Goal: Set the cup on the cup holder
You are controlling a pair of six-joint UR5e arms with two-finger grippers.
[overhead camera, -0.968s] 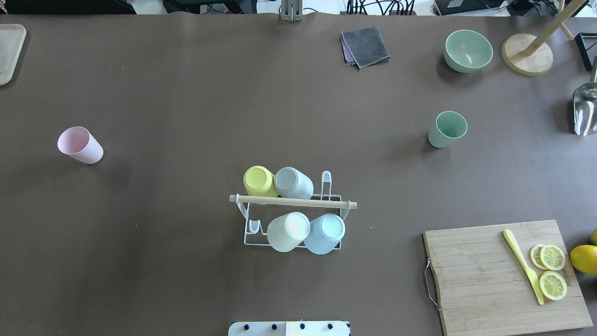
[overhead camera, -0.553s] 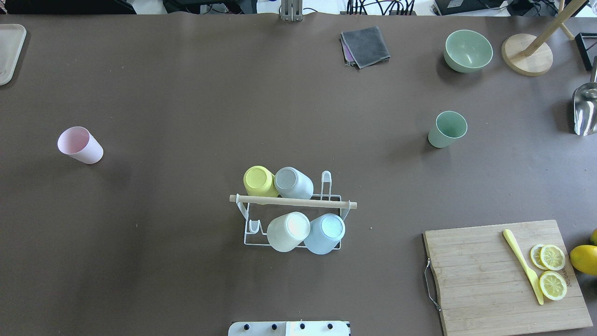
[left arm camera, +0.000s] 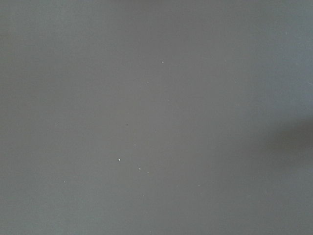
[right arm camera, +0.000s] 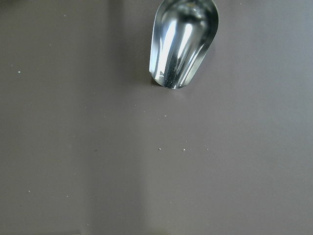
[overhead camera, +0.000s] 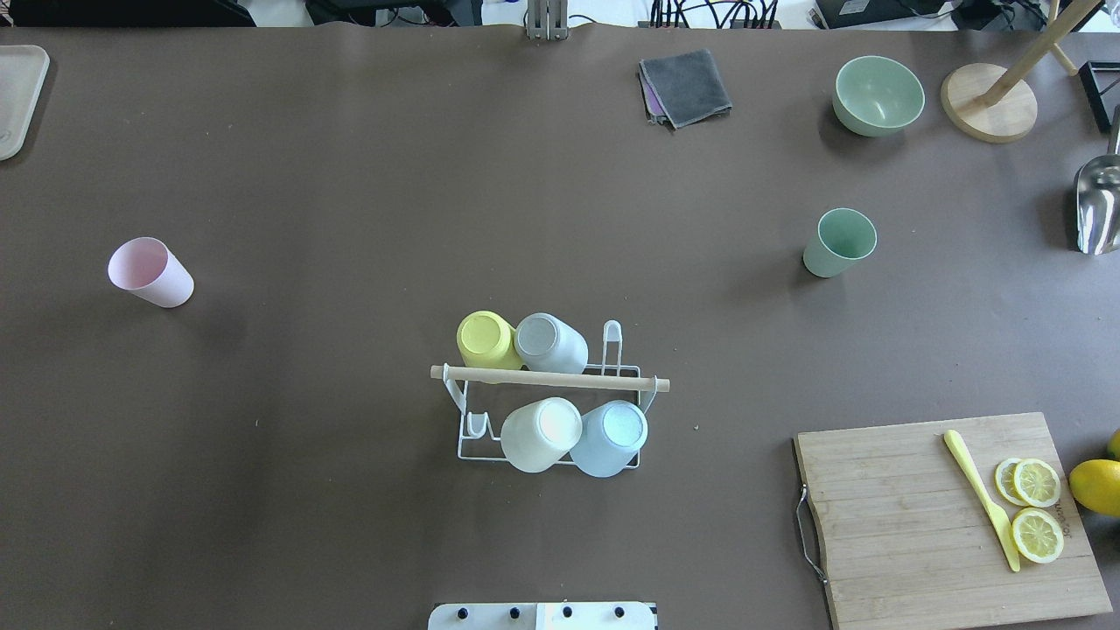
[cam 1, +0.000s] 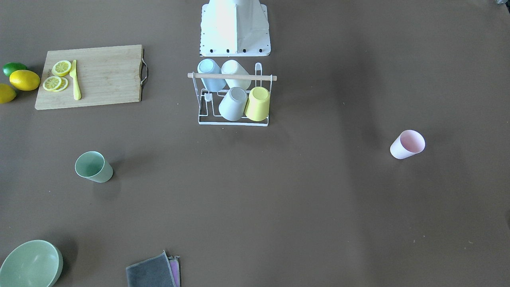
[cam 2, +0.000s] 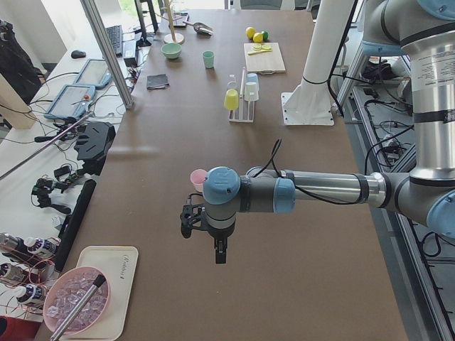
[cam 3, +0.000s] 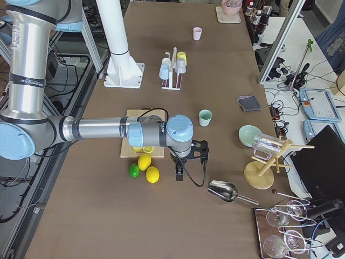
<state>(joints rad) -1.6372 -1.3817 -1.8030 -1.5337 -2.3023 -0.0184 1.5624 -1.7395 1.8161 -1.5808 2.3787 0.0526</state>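
The cup holder (overhead camera: pixel 549 378), a white wire rack with a wooden rod, stands at the table's middle near my base and carries several upturned cups: yellow, grey, cream and light blue. It also shows in the front view (cam 1: pixel 232 75). A pink cup (overhead camera: pixel 150 272) stands upright far to the left. A green cup (overhead camera: pixel 840 242) stands upright to the right. My left gripper (cam 2: pixel 219 252) hangs over bare table beyond the pink cup (cam 2: pixel 197 179). My right gripper (cam 3: pixel 179 174) hangs near a metal scoop, past the green cup (cam 3: pixel 205 117). I cannot tell whether either is open.
A wooden cutting board (overhead camera: pixel 910 525) with a yellow knife and lemon slices lies front right, whole lemons beside it. A green bowl (overhead camera: pixel 878 94), grey cloth (overhead camera: pixel 685 86), wooden stand (overhead camera: pixel 989 103) and metal scoop (right arm camera: pixel 183 41) sit at the back right. A tray (overhead camera: pixel 16 96) is back left.
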